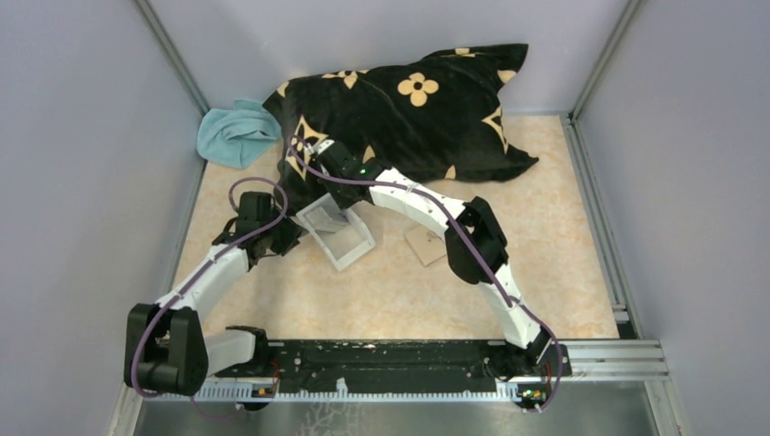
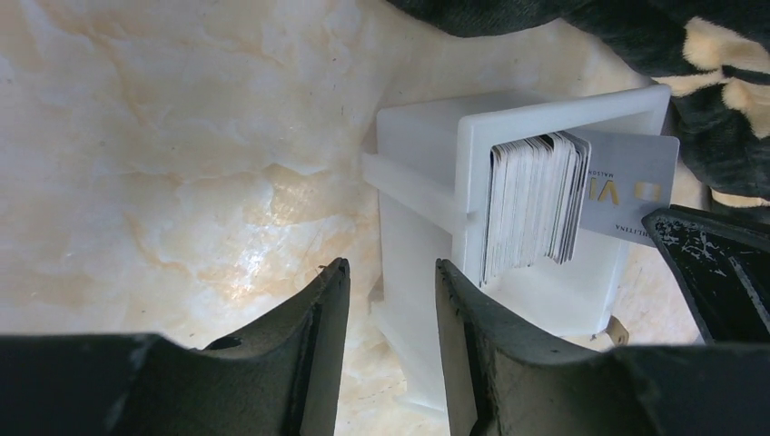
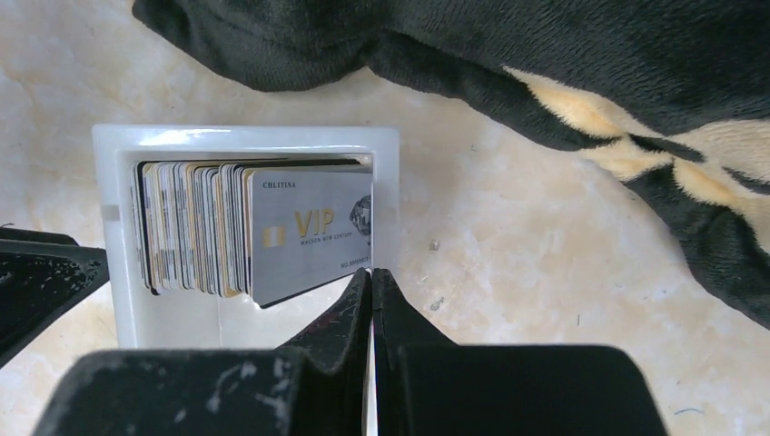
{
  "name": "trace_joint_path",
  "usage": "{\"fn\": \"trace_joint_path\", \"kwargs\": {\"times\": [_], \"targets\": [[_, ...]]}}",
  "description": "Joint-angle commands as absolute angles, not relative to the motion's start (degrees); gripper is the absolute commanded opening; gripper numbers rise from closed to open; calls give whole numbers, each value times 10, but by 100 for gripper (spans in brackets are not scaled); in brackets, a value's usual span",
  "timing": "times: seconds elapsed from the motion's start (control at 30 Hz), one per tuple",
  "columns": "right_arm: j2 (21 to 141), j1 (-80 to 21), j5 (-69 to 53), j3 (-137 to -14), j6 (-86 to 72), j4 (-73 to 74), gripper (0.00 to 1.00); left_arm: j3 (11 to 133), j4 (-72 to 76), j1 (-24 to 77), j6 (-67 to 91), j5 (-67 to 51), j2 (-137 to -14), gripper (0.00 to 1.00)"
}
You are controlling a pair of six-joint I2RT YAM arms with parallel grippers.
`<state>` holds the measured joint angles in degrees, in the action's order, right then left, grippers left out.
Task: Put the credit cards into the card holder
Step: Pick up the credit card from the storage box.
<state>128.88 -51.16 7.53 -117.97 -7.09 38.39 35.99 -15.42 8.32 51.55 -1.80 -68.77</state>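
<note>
Silver, the front card (image 3: pixel 309 232) of the credit cards (image 3: pixel 186 227) standing up in the white tray (image 3: pixel 245 136) is pinched at its corner by the right claw (image 3: pixel 370 277), while the left claw (image 2: pixel 390 272) is half spread beside the tray and the card holder (image 1: pixel 425 243) lies to its right.

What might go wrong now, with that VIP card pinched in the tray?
The right fingers pinch only a corner of the VIP card; it may slip or twist free.
Neighbouring cards stand packed against it and might drag out too.
The left fingers stand open, not clamping the white tray, so it could shift.
</note>
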Motion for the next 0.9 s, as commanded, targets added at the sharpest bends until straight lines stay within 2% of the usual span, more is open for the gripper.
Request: {"fn": "trace_joint_path", "kwargs": {"times": [0.0, 0.23, 0.4, 0.67, 0.87], "targets": [[1216, -515, 105, -1170, -53, 343, 0, 380, -181, 81, 484, 8, -651, 47], [1164, -513, 103, -1139, -52, 326, 0, 389, -166, 81, 450, 3, -604, 49], [1123, -499, 60, -1121, -64, 337, 0, 387, -115, 82, 412, -38, -579, 52], [1029, -442, -78, -1053, -108, 369, 0, 352, 87, 82, 354, -239, -566, 63], [969, -404, -196, -975, -145, 362, 0, 352, 184, 82, 341, -373, -594, 71]]}}
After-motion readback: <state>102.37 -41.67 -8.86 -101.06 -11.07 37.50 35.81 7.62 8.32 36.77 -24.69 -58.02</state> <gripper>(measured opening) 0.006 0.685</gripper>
